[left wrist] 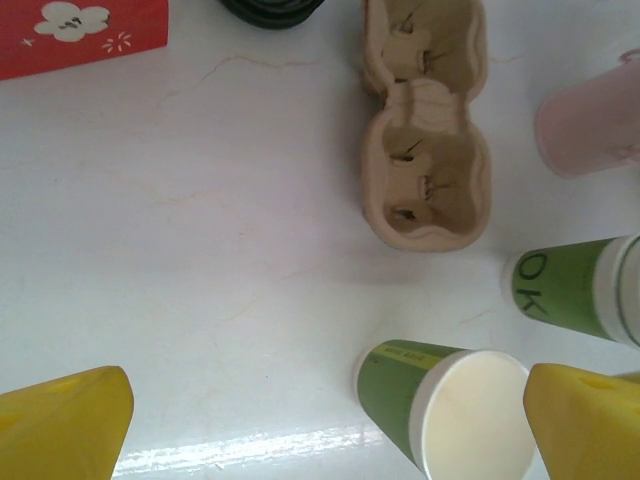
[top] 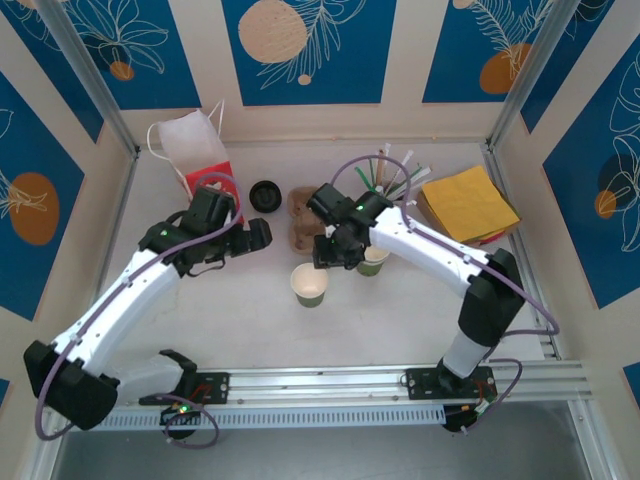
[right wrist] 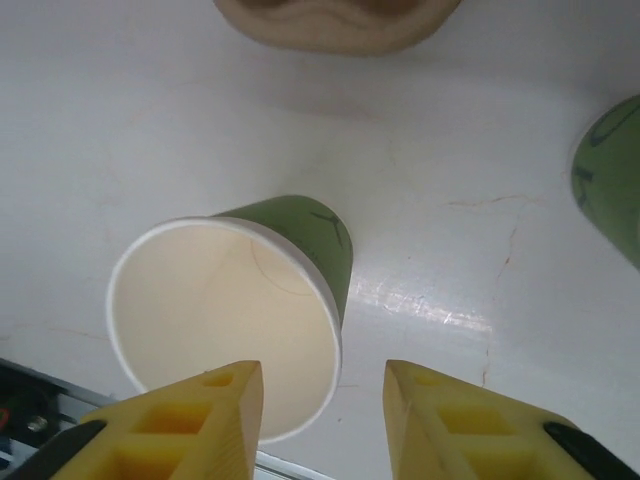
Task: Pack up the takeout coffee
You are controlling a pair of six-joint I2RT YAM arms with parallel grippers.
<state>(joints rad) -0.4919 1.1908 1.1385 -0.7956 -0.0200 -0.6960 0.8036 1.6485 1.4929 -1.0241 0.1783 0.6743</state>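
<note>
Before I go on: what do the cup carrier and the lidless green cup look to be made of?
Cup carrier: looks like moulded paper pulp, matte tan, with a rough fibrous surface and soft pressed edges. Lidless green cup: apparently paper, printed green outside and plain white inside, with a rolled rim. A faint sheen inside hints at a thin coating, but that is uncertain.

A glossy white table [top: 250, 320] is lying inside a three-sided booth. Cream wall panels [top: 195, 50] are alternating with deep blue panels [top: 310, 50], which are carrying white line-drawn leaves and orange and peach discs. Two slanting grey metal posts [top: 93, 85] are framing the back corners. A ribbed aluminium rail [top: 330, 378] is running along the near edge. Overhead light is glancing off the tabletop, leaving a bright streak [left wrist: 250, 445] and showing faint brownish hairline marks [right wrist: 490, 203] in the surface.
</note>
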